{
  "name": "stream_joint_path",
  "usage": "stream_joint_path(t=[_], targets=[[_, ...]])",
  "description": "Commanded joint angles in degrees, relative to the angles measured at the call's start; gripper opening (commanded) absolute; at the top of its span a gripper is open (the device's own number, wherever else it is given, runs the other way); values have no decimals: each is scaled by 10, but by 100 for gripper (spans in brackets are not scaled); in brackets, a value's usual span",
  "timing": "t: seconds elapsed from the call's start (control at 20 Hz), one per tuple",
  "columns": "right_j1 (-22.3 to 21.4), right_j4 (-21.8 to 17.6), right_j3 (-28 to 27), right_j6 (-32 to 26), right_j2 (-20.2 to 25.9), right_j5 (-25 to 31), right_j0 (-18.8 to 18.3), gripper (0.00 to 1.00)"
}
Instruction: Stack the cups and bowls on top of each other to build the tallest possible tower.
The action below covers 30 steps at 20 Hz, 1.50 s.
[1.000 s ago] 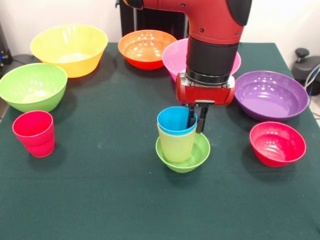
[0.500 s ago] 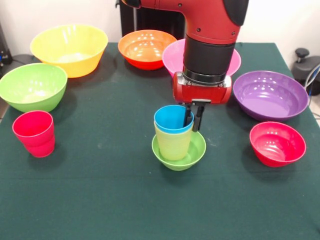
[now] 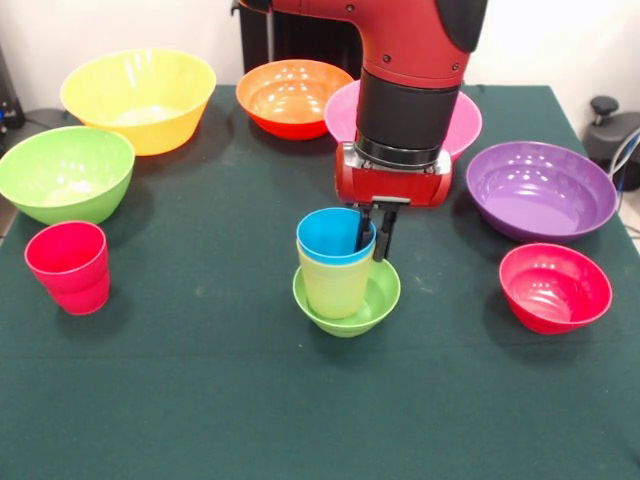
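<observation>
The tower stands mid-table: a blue cup [image 3: 330,235] nested in a pale yellow cup [image 3: 333,288], which stands in the small lime-green bowl [image 3: 378,298]. My gripper [image 3: 372,238] comes down from above and is shut on the right side of the blue cup's rim, one finger inside and one outside. A red cup [image 3: 68,267] stands alone at the left. The other bowls stand apart: large yellow [image 3: 138,98], green [image 3: 65,172], orange [image 3: 292,95], pink [image 3: 342,112] partly behind my arm, purple [image 3: 540,188] and small red [image 3: 555,287].
The bowls ring the dark green table [image 3: 200,380] along its far, left and right sides. Black equipment [image 3: 612,130] sits beyond the right edge.
My gripper has moved left and slightly toward the far side, and the blue cup, yellow cup and lime-green bowl have shifted left with it.
</observation>
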Motion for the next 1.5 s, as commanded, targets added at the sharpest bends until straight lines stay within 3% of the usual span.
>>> stream_joint_path(t=[0.05, 0.45, 1.5], targets=[[13, -14, -7, 41, 28, 25, 15, 0], [19, -2, -27, 48, 17, 84, 35, 0], [29, -9, -41, 39, 5, 116, 39, 0]])
